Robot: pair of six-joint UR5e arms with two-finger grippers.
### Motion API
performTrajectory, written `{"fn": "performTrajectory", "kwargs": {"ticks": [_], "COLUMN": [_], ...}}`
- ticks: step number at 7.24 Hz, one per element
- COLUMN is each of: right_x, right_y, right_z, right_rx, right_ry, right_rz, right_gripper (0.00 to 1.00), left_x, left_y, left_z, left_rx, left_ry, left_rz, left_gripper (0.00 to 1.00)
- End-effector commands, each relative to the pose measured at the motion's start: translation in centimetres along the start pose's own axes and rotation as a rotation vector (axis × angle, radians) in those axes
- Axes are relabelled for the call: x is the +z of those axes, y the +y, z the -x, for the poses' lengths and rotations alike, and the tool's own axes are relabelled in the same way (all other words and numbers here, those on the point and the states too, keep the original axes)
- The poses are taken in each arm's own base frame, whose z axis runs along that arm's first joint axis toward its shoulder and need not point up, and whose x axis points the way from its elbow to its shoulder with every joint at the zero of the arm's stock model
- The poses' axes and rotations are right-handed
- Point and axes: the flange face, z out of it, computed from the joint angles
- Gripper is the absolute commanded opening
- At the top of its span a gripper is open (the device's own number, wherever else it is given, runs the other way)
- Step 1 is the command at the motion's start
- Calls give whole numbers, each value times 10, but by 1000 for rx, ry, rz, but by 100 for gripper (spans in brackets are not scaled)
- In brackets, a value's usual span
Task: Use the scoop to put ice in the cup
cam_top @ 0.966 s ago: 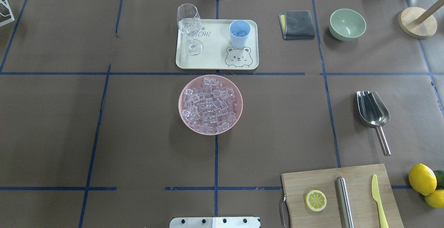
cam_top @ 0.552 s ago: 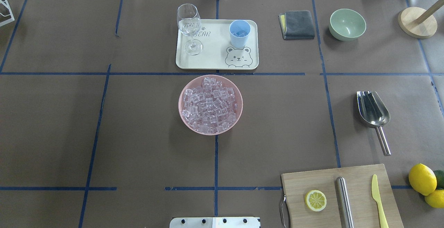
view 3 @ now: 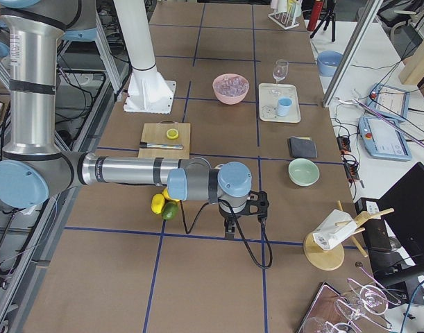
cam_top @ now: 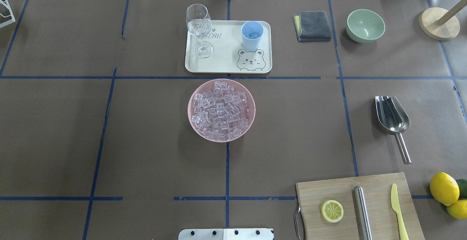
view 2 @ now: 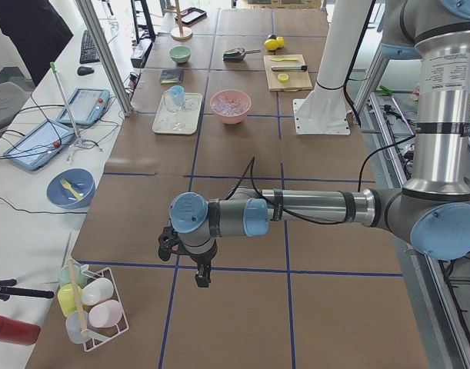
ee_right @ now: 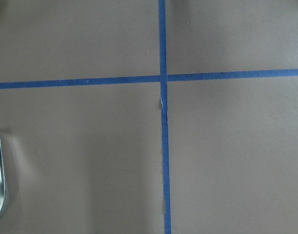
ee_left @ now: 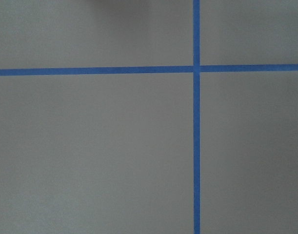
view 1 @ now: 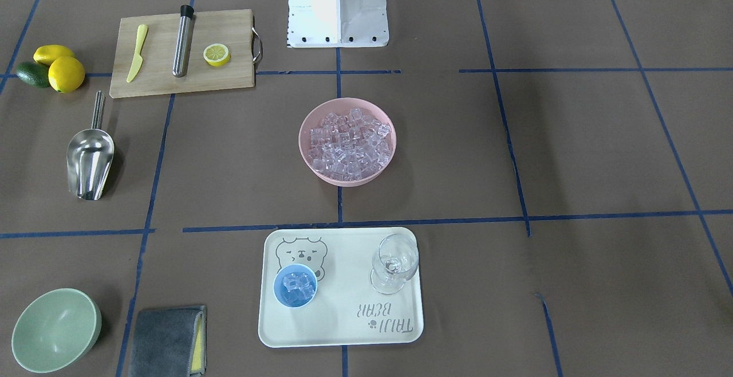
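The ice (cam_top: 220,110) fills a pink bowl (cam_top: 193,123) at the table's middle. A few cubes lie in the light-blue cup (cam_top: 251,35), which stands on the cream tray (cam_top: 226,63). The cup with its cubes also shows in the front-facing view (view 1: 295,286). The silver scoop (cam_top: 393,117) lies alone on the table at the right, with its handle toward the robot. My left gripper (view 2: 202,277) hangs over bare table far off to the left. My right gripper (view 3: 227,232) hangs far off to the right, past the lemons. Both are open.
A wine glass (cam_top: 200,28) stands on the tray's left. A grey cloth (cam_top: 312,26) and a green bowl (cam_top: 365,25) are at the back right. A cutting board (cam_top: 359,207) holds a lemon slice, a steel cylinder and a yellow knife. Lemons (cam_top: 445,189) lie beside it.
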Motion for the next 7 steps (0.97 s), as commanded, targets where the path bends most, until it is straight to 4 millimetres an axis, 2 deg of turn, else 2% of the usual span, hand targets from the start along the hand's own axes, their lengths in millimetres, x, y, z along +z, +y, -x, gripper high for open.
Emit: {"fn": "performTrajectory", "kwargs": {"ticks": [1, 3, 7], "right_x": [-1, 0, -2], "right_y": [-2, -2, -3], "right_z": [1, 1, 3], "right_rx": [1, 10, 8], "right_ry": [1, 1, 1], "right_rz": [-2, -1, -6], "right_gripper": [100, 100, 100], "left_x": [-2, -3, -7], "left_y": [-2, -5, -9], "left_z": [-2, -9, -13], "left_rx": [3, 18, 40], "left_ry": [1, 69, 71], "left_rz": [-5, -25, -48], "left_gripper": [100, 100, 100]}}
